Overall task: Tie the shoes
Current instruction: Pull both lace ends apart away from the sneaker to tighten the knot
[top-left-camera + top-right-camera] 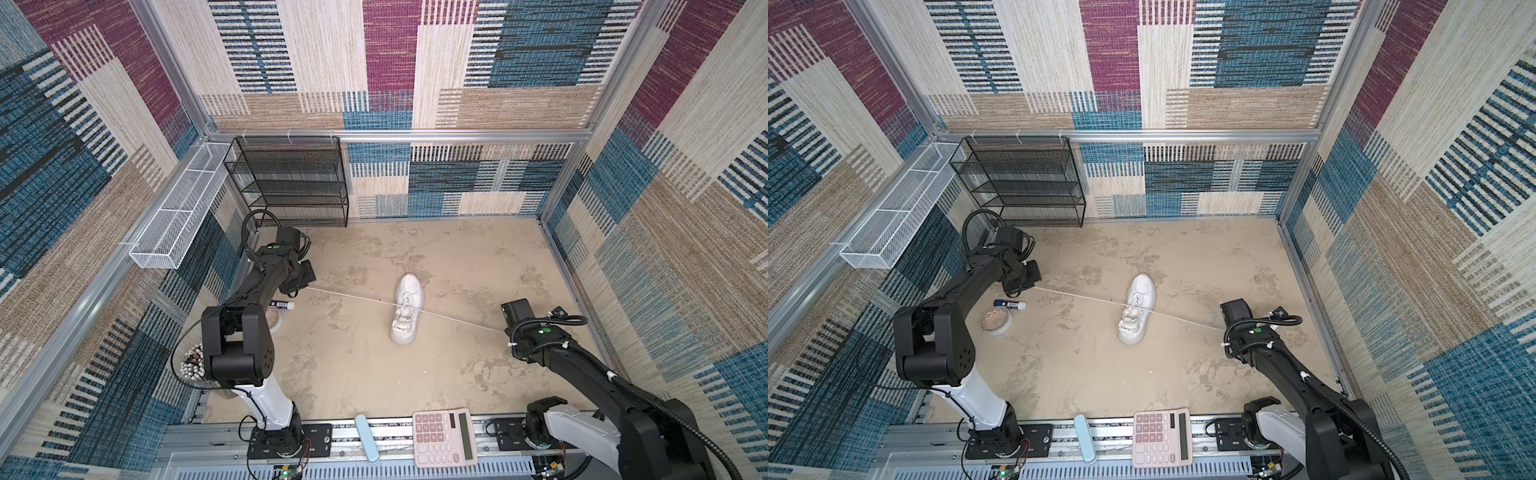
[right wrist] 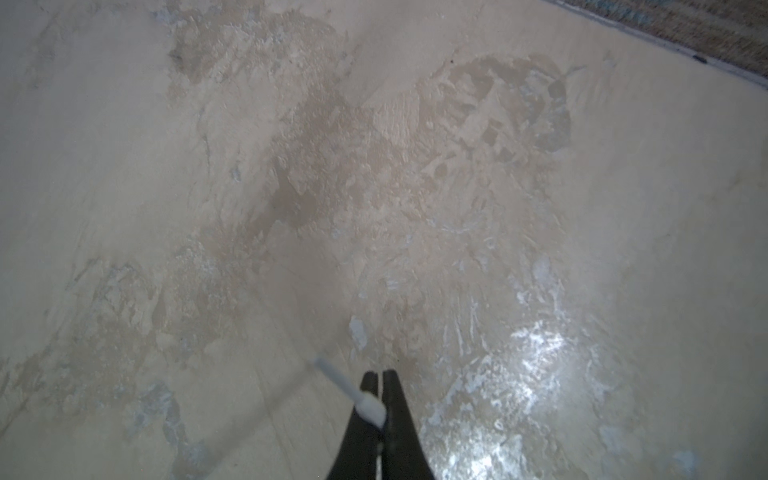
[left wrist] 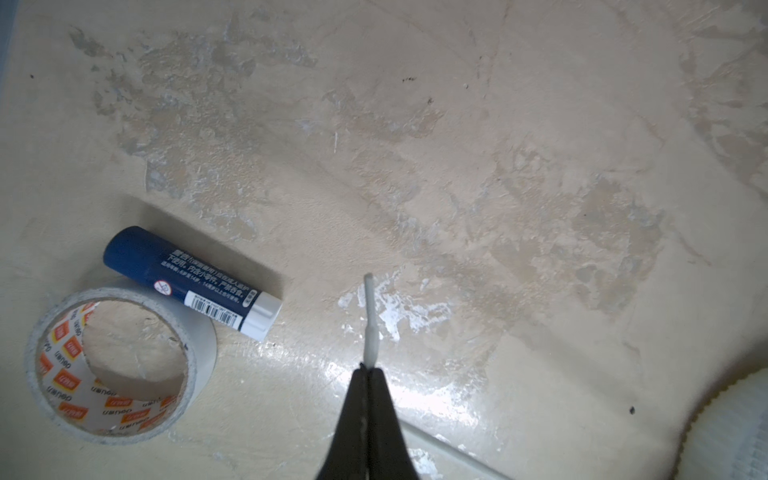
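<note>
Sneaker lay near the middle of the desk, toe pointing away from the pink calculator at the front edge, with its laces stretched taut to either side. Your left jaws were clenched on the left lace, whose tip poked out past them above the desk, near a glue stick and a tape roll. Your right jaws were clamped on the right lace, well apart from the shoe.

One sneaker, one calculator, one tape roll, one glue stick, one mesh rack, one wire basket
</note>
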You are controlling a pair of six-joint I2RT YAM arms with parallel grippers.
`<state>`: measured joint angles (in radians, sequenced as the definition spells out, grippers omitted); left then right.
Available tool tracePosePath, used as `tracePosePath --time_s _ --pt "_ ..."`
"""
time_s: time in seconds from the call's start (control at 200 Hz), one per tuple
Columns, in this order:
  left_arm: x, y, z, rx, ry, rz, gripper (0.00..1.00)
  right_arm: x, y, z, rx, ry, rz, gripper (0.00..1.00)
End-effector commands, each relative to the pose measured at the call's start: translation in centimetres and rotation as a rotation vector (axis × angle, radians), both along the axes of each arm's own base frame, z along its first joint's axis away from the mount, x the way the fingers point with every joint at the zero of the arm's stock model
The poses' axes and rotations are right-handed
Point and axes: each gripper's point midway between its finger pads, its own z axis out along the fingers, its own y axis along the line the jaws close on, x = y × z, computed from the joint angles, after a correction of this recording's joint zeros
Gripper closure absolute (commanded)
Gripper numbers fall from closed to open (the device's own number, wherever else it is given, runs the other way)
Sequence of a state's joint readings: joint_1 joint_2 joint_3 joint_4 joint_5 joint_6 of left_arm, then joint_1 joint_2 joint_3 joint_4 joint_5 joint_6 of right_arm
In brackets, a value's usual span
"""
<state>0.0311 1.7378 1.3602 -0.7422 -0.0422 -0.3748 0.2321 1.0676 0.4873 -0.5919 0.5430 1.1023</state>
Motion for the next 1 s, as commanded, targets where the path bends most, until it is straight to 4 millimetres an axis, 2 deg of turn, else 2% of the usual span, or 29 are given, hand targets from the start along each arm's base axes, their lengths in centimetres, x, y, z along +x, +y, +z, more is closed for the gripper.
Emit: tracePosePath --time_s 0.0,0.351,0.476,0.541,0.611,0.716,0.821,0.912,0.997 --pt "0.5 1.6 0.7 0.021 -0.043 0.047 1.00 -0.8 -0.7 -0.3 -0.024 0.016 -0.024 1.00" --pt "0.2 1.7 0.7 0.010 -0.039 0.062 1.00 -0.8 -1.6 0.4 -0.040 0.001 -0.049 1.00" --pt "0.1 1.7 0.7 -0.043 -0.060 0.090 1.00 -0.9 -1.8 0.7 -0.031 -0.022 -0.060 1.00" --pt "0.2 1.2 0.9 -0.067 -0.071 0.087 1.00 -0.4 -1.7 1.3 -0.026 -0.046 -0.041 1.00" --pt "0.4 0.5 1.6 -0.089 -0.084 0.071 1.00 1.3 -1.1 2.9 -0.025 -0.115 0.025 1.00" --pt "0.2 -0.8 3.1 -0.100 -0.117 0.044 1.00 4.3 -0.4 6.9 -0.074 -0.230 0.136 1.00" --pt "-0.5 -1.9 4.4 -0.112 -0.143 0.025 1.00 6.6 0.2 10.3 -0.119 -0.271 0.215 1.00" --pt "-1.0 -2.1 4.8 -0.113 -0.149 0.023 1.00 8.4 1.2 12.9 -0.122 -0.325 0.291 1.00" --pt "-1.3 -1.9 4.8 -0.106 -0.145 0.028 1.00 9.2 1.6 14.3 -0.116 -0.354 0.305 1.00"
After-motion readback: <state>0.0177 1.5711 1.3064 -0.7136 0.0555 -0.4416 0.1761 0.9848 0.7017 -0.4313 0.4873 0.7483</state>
